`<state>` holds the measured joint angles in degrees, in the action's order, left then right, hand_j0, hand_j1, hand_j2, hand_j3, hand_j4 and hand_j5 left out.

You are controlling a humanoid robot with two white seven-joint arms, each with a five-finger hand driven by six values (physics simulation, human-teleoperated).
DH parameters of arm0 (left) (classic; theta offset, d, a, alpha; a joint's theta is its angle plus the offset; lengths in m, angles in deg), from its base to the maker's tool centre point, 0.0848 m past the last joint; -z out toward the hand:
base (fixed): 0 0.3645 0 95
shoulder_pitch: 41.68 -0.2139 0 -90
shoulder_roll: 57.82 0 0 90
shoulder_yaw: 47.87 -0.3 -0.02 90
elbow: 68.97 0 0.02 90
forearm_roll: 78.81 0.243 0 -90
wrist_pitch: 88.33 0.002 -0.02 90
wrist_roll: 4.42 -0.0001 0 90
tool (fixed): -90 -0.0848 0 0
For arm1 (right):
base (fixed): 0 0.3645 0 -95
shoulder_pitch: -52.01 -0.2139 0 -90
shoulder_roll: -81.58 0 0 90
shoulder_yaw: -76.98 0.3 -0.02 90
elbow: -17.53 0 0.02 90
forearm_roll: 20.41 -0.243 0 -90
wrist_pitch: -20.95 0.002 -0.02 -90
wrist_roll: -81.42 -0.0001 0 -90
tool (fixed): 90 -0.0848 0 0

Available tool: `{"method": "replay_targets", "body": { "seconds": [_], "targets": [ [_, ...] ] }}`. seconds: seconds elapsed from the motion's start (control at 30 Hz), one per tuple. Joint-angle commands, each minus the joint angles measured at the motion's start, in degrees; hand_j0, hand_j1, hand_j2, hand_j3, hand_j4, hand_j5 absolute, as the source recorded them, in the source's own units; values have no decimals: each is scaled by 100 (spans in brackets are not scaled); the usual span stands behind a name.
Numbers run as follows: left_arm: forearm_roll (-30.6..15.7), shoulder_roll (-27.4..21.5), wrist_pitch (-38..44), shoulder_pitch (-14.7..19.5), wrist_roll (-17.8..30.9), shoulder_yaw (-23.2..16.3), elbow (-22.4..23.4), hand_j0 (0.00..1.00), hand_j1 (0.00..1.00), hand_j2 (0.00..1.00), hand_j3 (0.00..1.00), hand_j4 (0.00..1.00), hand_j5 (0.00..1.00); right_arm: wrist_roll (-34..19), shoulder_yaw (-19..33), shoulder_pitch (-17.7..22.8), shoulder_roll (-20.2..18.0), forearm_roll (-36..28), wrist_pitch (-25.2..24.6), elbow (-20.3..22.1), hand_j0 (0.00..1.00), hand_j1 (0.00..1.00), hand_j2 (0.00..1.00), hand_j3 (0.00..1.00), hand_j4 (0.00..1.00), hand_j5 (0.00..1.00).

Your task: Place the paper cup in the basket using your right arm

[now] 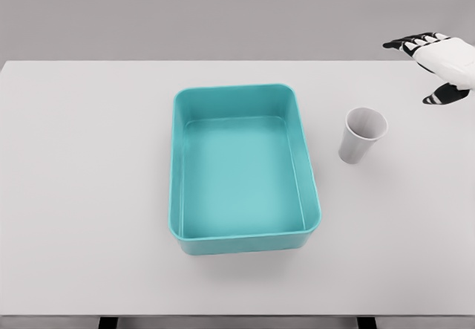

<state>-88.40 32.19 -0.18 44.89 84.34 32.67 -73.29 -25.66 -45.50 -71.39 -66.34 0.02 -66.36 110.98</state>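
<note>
A white paper cup (363,135) stands upright on the table, just right of the teal basket (306,158), which holds nothing. My right hand (423,69) hovers at the upper right edge of the view, above and to the right of the cup, well apart from it. Its fingers are spread with the thumb below, and nothing is between them. The left arm does not show.
The white table (89,165) spreads wide to the left of the basket. Its front edge runs along the bottom of the view, and a grey wall stands behind its far edge.
</note>
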Motion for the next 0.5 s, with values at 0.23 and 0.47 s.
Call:
{"method": "replay_targets", "body": {
  "seconds": [0.23,0.47],
  "targets": [
    [0,-1,0,0,1,5,0,100,100,100,100,100,100,-998,4,-17,-325,-2939,3,-274,95,95,95,95,95,95],
    [0,-1,0,0,1,-4,0,100,100,100,100,100,100,-1793,391,-211,-220,-4909,451,-1215,100,100,100,100,100,100]
  ]
}}
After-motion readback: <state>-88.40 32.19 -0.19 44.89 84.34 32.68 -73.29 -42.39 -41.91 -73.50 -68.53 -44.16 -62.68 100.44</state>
